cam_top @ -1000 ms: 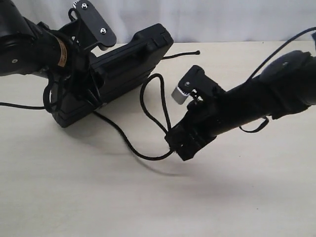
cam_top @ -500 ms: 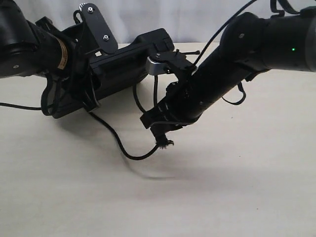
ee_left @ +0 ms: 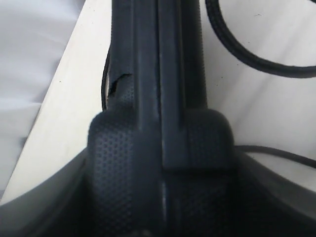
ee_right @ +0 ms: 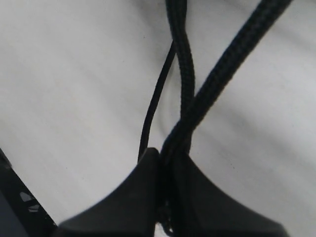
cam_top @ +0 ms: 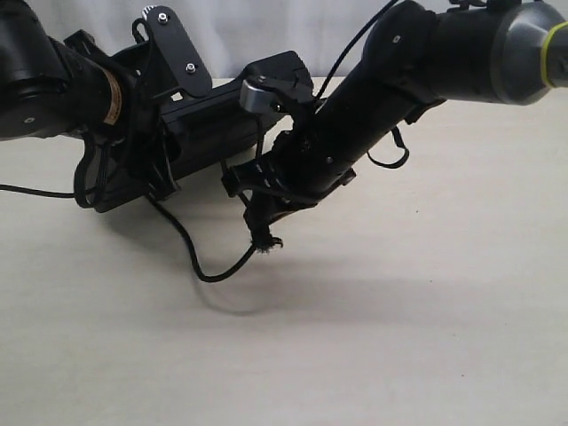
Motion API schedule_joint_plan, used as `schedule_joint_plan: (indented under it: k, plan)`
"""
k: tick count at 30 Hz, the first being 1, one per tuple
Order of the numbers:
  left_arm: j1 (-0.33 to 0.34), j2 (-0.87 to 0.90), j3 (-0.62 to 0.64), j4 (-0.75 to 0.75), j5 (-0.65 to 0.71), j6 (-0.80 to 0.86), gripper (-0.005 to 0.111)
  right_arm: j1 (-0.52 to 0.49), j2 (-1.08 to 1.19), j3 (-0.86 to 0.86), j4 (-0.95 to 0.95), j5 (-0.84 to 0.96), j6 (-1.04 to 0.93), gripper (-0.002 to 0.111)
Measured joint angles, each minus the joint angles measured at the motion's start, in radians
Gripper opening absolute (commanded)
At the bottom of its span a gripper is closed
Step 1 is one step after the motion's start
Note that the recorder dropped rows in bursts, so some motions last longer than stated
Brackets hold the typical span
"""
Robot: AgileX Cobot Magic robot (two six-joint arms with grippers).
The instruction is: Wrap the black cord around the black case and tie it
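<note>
Pale wood-grain tabletop [cam_top: 426, 355] under my right gripper [cam_top: 260, 220]; white cloth backdrop [cam_top: 248, 27] beyond it; soft diffuse light, faint shadow [cam_top: 355, 297] below.

Right tool [cam_top: 259, 218] swung the black cord [ee_right: 183, 59] leftward, seemingly higher.

the black case [cam_top: 217, 129], flat and matte with ribbed sides, sits tipped up at an angle at the far left of the desk [cam_top: 399, 337]. the black cord [cam_top: 206, 271], thin and braided, runs from beneath it, sags in a low loop, then rises to its frayed end [cam_top: 264, 242].
</note>
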Motion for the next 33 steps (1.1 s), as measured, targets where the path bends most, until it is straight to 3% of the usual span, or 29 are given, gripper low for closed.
schedule_joint_plan:
  k: [8,17,33]
  plan:
    - [0.0,0.0,0.007,0.004,-0.007,0.0,0.0,0.0,0.004,-0.008,0.115,-0.051,-0.034,0.004]
    - [0.0,0.0,0.007,0.004,-0.009,0.0,0.0,0.0,0.004,-0.008,0.294,-0.053,-0.259,0.004]
    - [0.0,0.0,0.007,0.004,-0.003,0.0,0.0,0.0,0.004,-0.008,0.206,-0.306,-0.456,0.004]
